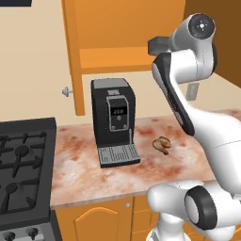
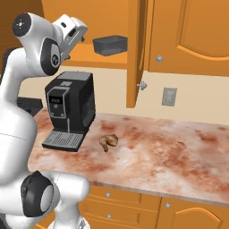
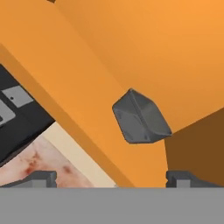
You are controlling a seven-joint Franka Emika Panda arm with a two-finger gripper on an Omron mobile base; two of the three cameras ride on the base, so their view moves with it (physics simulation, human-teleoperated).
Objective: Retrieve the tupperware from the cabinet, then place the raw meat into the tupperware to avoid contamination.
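The tupperware (image 2: 110, 44) is a low dark grey box standing on the orange shelf of the open cabinet (image 2: 136, 53); in the left base view the tupperware (image 1: 157, 45) peeks out beside my arm. My gripper (image 2: 80, 33) is raised to shelf height, left of the box and apart from it. In the hand view the tupperware (image 3: 140, 117) lies ahead, beyond my open gripper (image 3: 113, 179), with nothing between the fingertips (image 3: 41, 178). The raw meat (image 2: 108, 141) is a tan-brown drumstick on the counter, right of the coffee machine; it also appears as the raw meat (image 1: 162, 144).
A tall black coffee machine (image 1: 113, 117) stands on the marbled counter (image 2: 170, 147) under the shelf. A black stove (image 1: 23, 164) is at the left. The open cabinet door's knob (image 2: 142, 85) hangs above the counter. A wall outlet (image 2: 169, 96) is on the backsplash.
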